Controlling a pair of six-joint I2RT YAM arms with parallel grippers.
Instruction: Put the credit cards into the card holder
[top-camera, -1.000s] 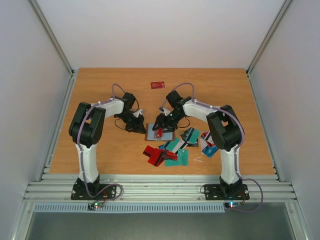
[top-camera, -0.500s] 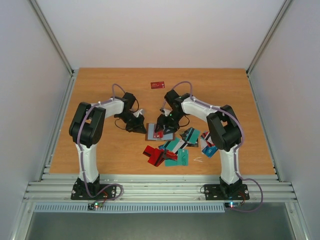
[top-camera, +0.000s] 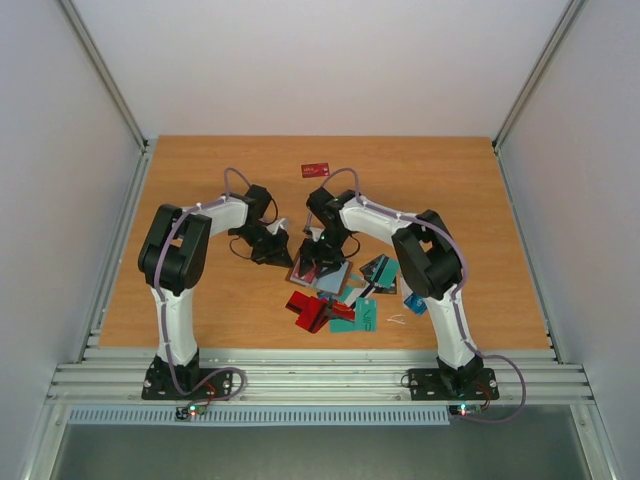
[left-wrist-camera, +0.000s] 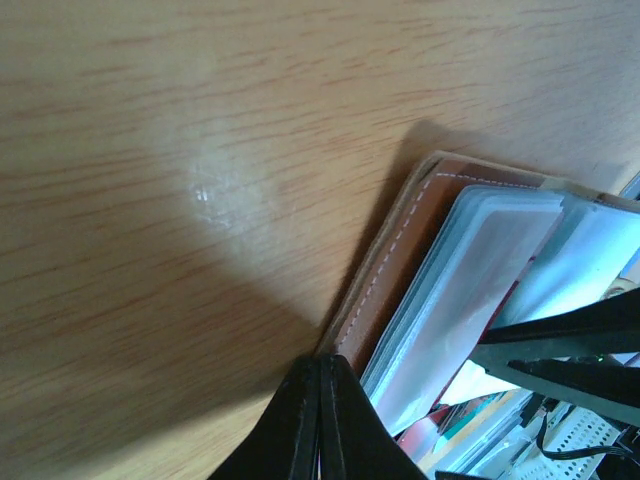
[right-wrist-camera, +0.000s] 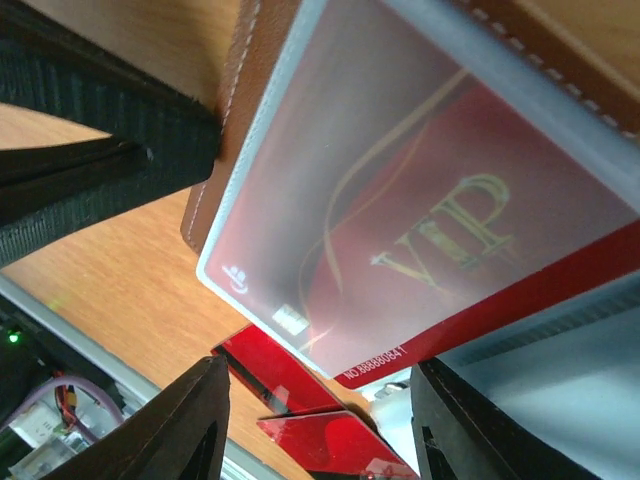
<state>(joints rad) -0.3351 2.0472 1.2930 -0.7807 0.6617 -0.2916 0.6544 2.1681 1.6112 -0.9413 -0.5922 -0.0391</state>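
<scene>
The brown card holder (top-camera: 336, 277) lies open on the table, its clear sleeves up. In the right wrist view a red VIP card (right-wrist-camera: 440, 250) sits mostly inside a clear sleeve, its lower edge sticking out. My right gripper (right-wrist-camera: 320, 410) is open and empty just over that card; the top view shows it over the holder (top-camera: 316, 262). My left gripper (left-wrist-camera: 322, 395) is shut, its tip touching the holder's stitched leather edge (left-wrist-camera: 400, 270); from above it is at the holder's left side (top-camera: 287, 259). Several loose red, teal and blue credit cards (top-camera: 350, 310) lie in front of the holder.
One dark red card (top-camera: 315, 170) lies alone far back on the wooden table (top-camera: 200, 180). Two red cards (right-wrist-camera: 290, 390) lie just beyond the holder's near edge. Metal rails (top-camera: 320, 375) run along the near table edge; white walls close in the sides.
My right arm has swung left, bringing its gripper further over the holder. The holder has turned slightly. The left arm has not moved.
</scene>
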